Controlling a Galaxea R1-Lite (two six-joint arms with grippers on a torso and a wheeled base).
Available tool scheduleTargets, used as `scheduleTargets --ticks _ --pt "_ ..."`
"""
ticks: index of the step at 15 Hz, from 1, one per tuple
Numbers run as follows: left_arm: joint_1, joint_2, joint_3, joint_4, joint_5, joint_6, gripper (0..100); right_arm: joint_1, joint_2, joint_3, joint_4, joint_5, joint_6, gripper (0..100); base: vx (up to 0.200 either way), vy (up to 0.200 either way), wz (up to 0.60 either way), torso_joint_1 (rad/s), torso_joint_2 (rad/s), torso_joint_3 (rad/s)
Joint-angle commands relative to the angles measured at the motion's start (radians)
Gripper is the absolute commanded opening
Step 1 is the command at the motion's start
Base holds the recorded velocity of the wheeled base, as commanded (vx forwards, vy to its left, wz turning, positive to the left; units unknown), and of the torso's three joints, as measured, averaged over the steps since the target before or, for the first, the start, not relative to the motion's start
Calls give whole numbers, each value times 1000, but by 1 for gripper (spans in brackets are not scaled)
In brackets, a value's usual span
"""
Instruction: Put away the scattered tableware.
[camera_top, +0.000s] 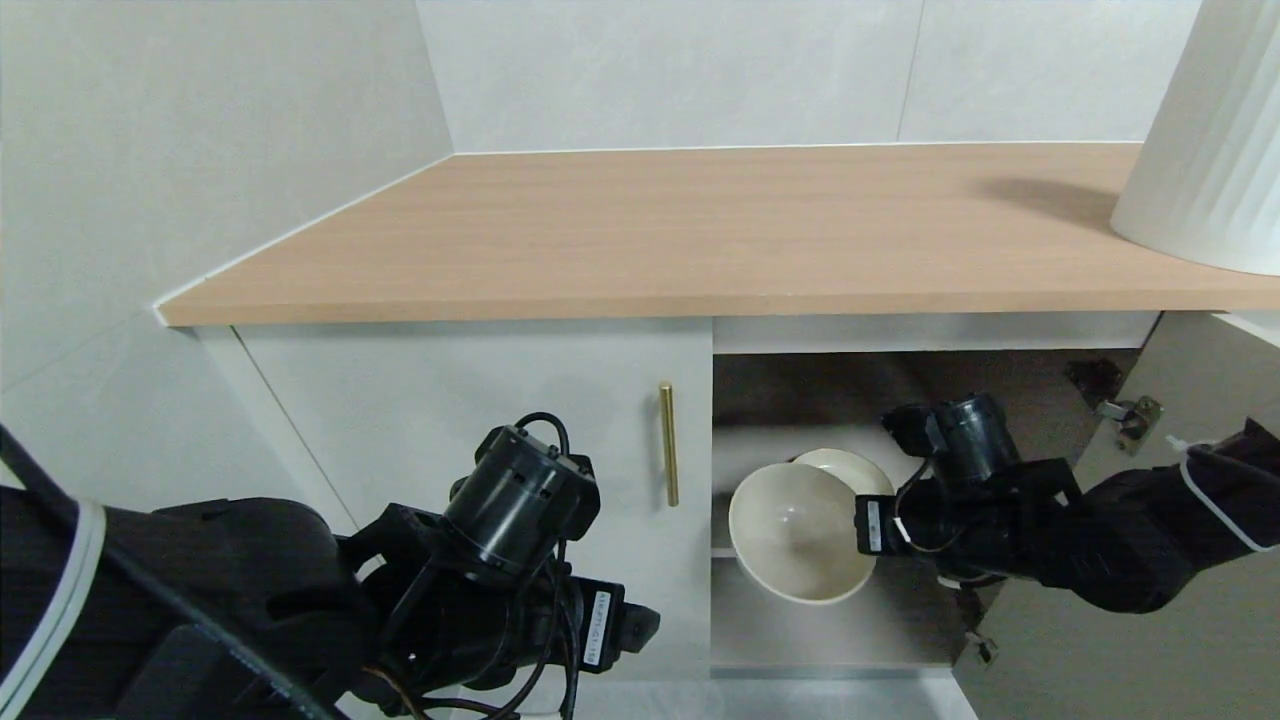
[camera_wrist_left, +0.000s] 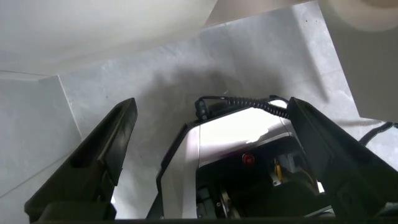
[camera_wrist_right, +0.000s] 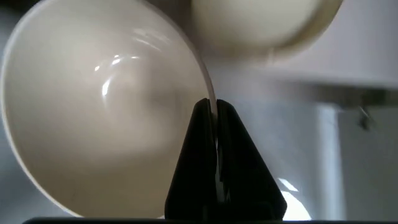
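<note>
A cream bowl (camera_top: 800, 535) hangs tilted on its side in the open cabinet mouth, its hollow facing outward. My right gripper (camera_top: 868, 527) is shut on the bowl's rim (camera_wrist_right: 211, 118), with the rim pinched between the two black fingers (camera_wrist_right: 202, 155). Behind the bowl, a second cream dish (camera_top: 845, 470) rests on the cabinet shelf (camera_top: 740, 450); the same dish (camera_wrist_right: 267, 28) appears beyond the held bowl (camera_wrist_right: 106, 106) in the right wrist view. My left gripper (camera_wrist_left: 211, 162) is low in front of the closed left door, open, with nothing between its fingers (camera_wrist_left: 102, 155).
The wooden countertop (camera_top: 700, 230) carries a white ribbed container (camera_top: 1210, 150) at the far right. The left cabinet door (camera_top: 480, 420) is closed, with a brass handle (camera_top: 668, 442). The right door (camera_top: 1180, 480) stands swung open on its hinge (camera_top: 1130, 415).
</note>
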Motion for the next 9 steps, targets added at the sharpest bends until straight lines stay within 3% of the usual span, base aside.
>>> scheduleTargets --ticks 1,3,9 --pt "1 -1 -1 0 1 0 100 -45 37 -5 -52 -1 41 0 0 0 0 0 0 0" --pt "1 -1 -1 0 1 0 100 -71 58 -30 -69 -5 64 0 0 0 0 0 0 0" --pt "1 3 -1 0 3 0 100 -151 183 -177 -69 -149 176 0 0 0 0 0 0 0"
